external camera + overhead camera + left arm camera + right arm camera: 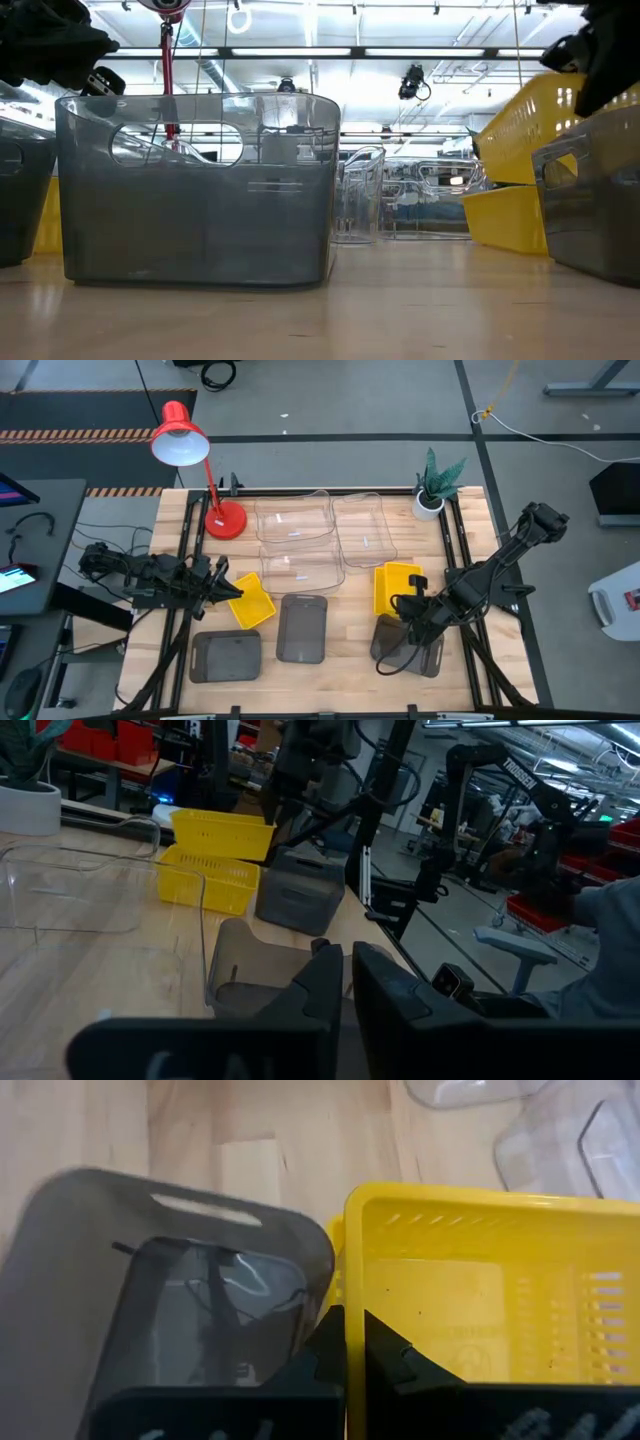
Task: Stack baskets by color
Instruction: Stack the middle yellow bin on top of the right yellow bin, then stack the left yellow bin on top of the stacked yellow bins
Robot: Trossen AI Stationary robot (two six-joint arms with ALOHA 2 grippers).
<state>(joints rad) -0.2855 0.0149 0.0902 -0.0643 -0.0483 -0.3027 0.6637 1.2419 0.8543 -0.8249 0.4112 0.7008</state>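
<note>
Baskets in yellow are the job right now. One yellow basket [397, 582] sits to the right of the middle in the high view, and the right claw [415, 603] is pinched shut on its rim. From the low view this basket hangs tilted over a second yellow basket [505, 220] that rests on the surface [340, 670].

To do this step well, I think the claw should tip the held basket flat. Then it should line up the corners and go down slowly until one sits inside the other. Only then should it let go.

A grey basket [120, 1280] stands just beside the claw, so a push sideways could bump it.

The third yellow basket [252, 603] lies at the middle left of the frame. The left claw [222, 588] is well above it and is not holding it. This one must join the pile too.

Two more grey baskets [302, 628] lie along the bottom of the frame. Clear baskets [295, 520] crowd the middle, near the top. A red lamp [182, 440] stands at the upper left and a small plant [436, 485] at the upper right, both out of the way.
</note>
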